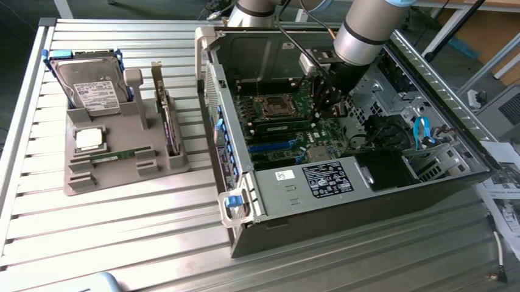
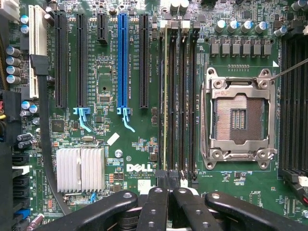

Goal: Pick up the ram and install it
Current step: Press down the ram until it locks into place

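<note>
Ram location: a thin green circuit-board stick with black chips [image 1: 281,126] stood on edge in a long black memory slot [image 2: 166,96] just beside the empty silver processor socket [image 2: 239,118].
Hand: the black two-fingered gripper [image 2: 168,185] hung over the end of that slot bank, near the socket, with its fingers pressed together and nothing seen between them; contact with the stick could not be told.
Handling: probably light, stiff and brittle, with bare chips; best taken by the long edges or pressed on the top edge.
Count, green sticks: one by the socket; a second thin green strip [image 1: 109,156] lay in the grey parts tray [image 1: 122,179], well apart from the socket.
Count, other tray parts: one hard drive [image 1: 94,85], one square processor [image 1: 89,139], one expansion card [image 1: 167,121].
</note>
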